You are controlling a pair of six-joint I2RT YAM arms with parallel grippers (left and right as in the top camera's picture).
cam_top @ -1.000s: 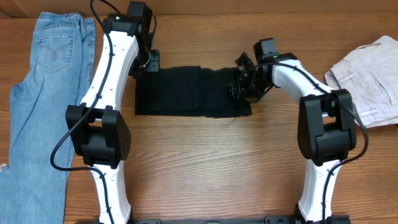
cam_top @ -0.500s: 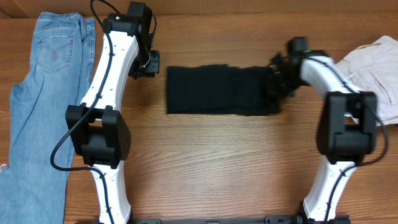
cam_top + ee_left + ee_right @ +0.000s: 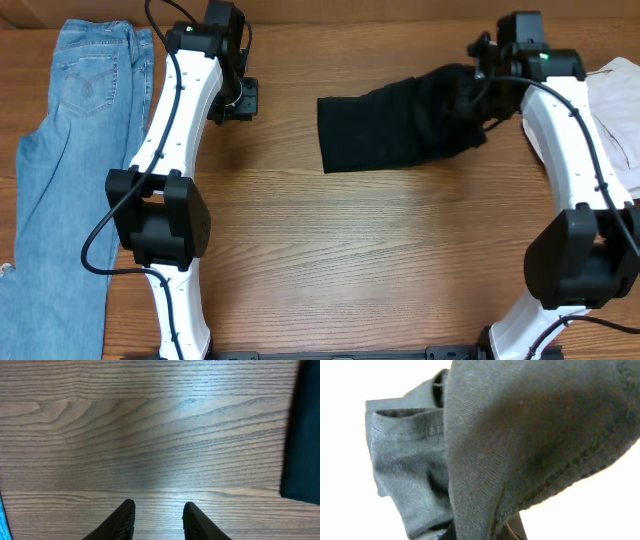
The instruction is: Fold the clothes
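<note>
1. the black clothes (image 3: 395, 125) lie as a folded strip in the upper middle-right of the overhead frame, the left end flat on the bench (image 3: 350, 260) and the right end bunched.
2. the right claw (image 3: 487, 85) is clamped on that bunched end; dark fabric fills its wrist view.
3. the left claw (image 3: 157, 512) hovers over bare wood at upper left, fingers apart, holding nothing.
4. jeans (image 3: 70, 150) lie at the far left, a pale garment (image 3: 622, 110) at the far right.

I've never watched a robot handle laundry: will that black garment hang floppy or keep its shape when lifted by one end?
Probably floppy: the black garment bunches and sags where the right gripper pinches it, and it drapes in soft folds in the right wrist view. Likely light too, since one small pinch seems to hold that end up.
</note>
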